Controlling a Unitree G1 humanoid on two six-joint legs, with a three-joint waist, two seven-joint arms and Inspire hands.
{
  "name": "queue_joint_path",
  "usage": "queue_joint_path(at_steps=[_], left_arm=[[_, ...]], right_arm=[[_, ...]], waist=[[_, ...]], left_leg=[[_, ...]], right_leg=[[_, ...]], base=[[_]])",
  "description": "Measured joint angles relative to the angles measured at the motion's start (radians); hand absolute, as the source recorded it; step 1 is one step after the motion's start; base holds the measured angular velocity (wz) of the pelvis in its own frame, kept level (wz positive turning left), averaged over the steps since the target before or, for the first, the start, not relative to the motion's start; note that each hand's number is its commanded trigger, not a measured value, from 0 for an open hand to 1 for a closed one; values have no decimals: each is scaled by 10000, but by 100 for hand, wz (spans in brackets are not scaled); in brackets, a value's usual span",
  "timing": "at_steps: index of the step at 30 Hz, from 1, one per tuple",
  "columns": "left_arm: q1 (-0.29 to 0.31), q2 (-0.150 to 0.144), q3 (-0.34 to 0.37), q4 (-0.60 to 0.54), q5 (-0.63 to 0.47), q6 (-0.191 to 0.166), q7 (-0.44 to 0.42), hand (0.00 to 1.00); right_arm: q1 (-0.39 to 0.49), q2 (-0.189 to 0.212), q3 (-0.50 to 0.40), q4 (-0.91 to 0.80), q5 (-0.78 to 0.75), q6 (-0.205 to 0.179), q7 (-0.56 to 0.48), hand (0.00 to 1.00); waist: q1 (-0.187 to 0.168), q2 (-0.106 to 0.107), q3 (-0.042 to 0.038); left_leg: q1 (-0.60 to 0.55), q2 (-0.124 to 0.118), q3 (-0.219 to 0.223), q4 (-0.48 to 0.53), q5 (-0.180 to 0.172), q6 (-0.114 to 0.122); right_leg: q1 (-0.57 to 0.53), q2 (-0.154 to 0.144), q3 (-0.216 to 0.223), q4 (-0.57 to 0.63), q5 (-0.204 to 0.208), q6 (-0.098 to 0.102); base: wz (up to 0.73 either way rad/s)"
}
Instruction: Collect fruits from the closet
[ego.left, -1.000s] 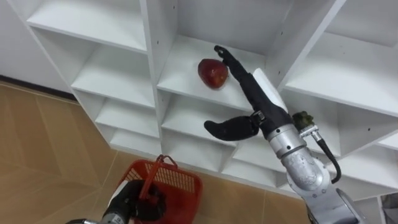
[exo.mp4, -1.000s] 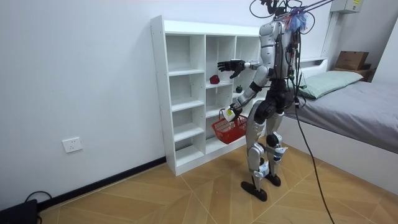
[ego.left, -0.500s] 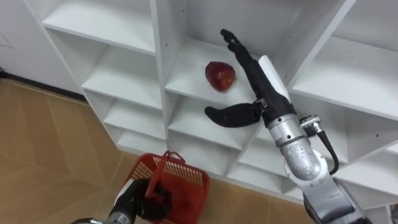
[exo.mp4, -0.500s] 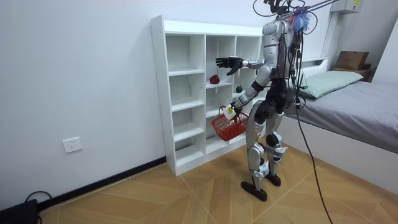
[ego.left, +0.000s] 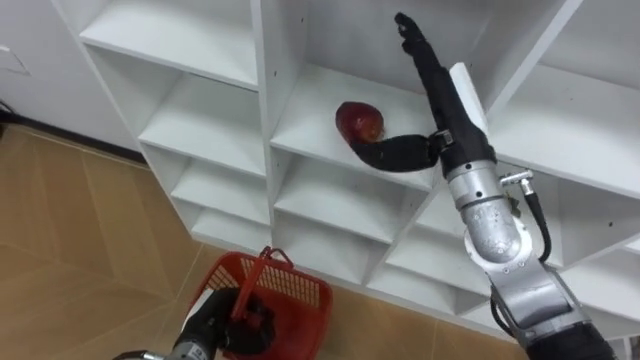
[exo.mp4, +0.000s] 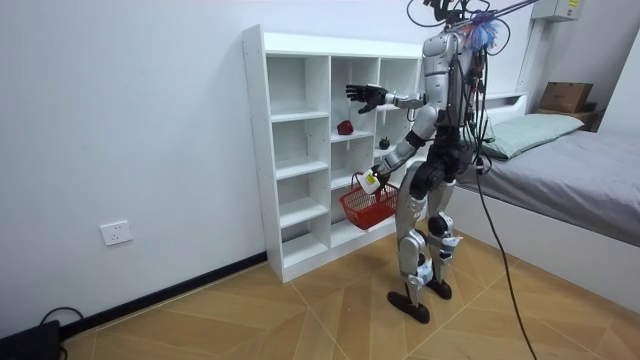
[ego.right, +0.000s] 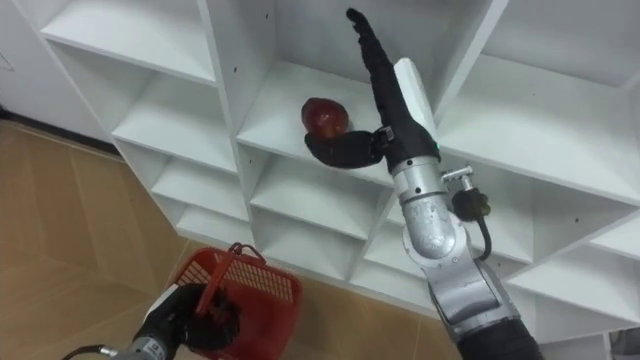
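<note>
At the lower left the robot's left hand (ego.left: 213, 326) is held low, its dark fingers curled tight round the upright handle (ego.left: 253, 278) of a red basket (ego.left: 295, 299), which hangs just to the right of that hand and above the wooden floor (ego.left: 70, 240). Up and to the right of the basket stands the white closet (ego.left: 205, 120), open-fronted and split into square compartments. A red apple (ego.left: 360, 121) lies on the shelf board of a compartment in the middle column, well above the left hand and just to the left of the right hand. The right hand (ego.left: 447, 108) reaches into that same compartment from the lower right with its palm turned toward the apple. It is spread open and holds nothing. Its fingers (ego.left: 418, 45) point straight up along the back of the compartment, while the thumb (ego.left: 392, 152) stretches out leftward, its tip ending right under the apple. Whether the thumb touches the fruit cannot be told. In the room view the robot stands upright facing the closet, right arm raised to the level of the apple's shelf, the basket hanging at thigh height in front of it, and a bed (exo.mp4: 580, 165) behind it on the room view's right.
</note>
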Motion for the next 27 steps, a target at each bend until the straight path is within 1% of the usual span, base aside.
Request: queue_joint_path(at_steps=[4, 6, 7, 11, 12, 17, 18, 23, 25, 27], left_arm=[[30, -13, 1, 0, -1, 56, 0, 100], [32, -5, -9, -1, -2, 56, 0, 100], [32, -6, -16, -1, -2, 57, 1, 100], [32, -13, -23, -7, 6, 58, 3, 100], [31, -25, -29, -25, 16, 58, 4, 100], [-1, -8, -33, -212, 117, 56, 7, 100], [-6, 6, -35, -212, 117, 57, 5, 100], [-22, 25, -23, -212, 120, 70, -49, 100], [-84, 27, -4, -211, 118, 80, -252, 100], [-133, 25, -4, -211, 117, 134, -432, 100]], right_arm=[[-11, 8, -9, -1, 58, -10, -295, 0], [-11, 9, -9, 1, 170, -19, -397, 0], [-11, 9, -9, 35, 330, -81, -468, 0], [-17, 9, -9, 186, 496, -196, -602, 0], [-71, 10, -4, 411, 508, -286, -603, 0], [-483, 53, 2, 1457, 887, -375, -410, 0], [-598, 52, 4, 1728, 960, -383, -328, 0], [-881, 36, -2, 2440, 1368, -384, -264, 0], [-1125, 36, -18, 2918, 1263, -374, -252, 0], [-1270, 35, -27, 3222, 1200, -343, -253, 0]], waist=[[32, -23, 8], [27, -36, 16], [23, -40, 19], [29, -39, 22], [40, -32, 27], [53, 19, 60], [63, 28, 65], [96, 48, 78], [210, 104, 115], [252, 152, 128]], left_leg=[[2, 0, -3, -3, 4, 8], [-14, 2, -19, 0, 7, 13], [-27, 2, -40, 0, 8, 15], [-73, 3, -93, -7, 8, 15], [-99, 3, -82, -2, 7, 15], [-192, -10, -137, 58, 16, 26], [-209, -22, -216, 58, 21, 30], [-368, -38, -335, 184, 24, 32], [-400, -49, -371, 175, 24, 33], [-447, -56, -416, 173, 24, 33]], right_leg=[[16, -26, -46, 0, -6, 16], [17, -44, -159, 0, -5, 17], [20, -51, -265, 0, -5, 17], [22, -63, -331, 2, -6, 18], [22, -63, -342, 3, -6, 18], [0, -78, -463, 3, -6, 18], [4, -92, -507, 3, -7, 19], [-56, -108, -606, 2, -13, 29], [-57, -115, -654, 2, -16, 32], [-62, -117, -703, -1, -18, 36]], base=[[2], [3], [6], [5], [5], [7], [9], [10], [5], [9]])
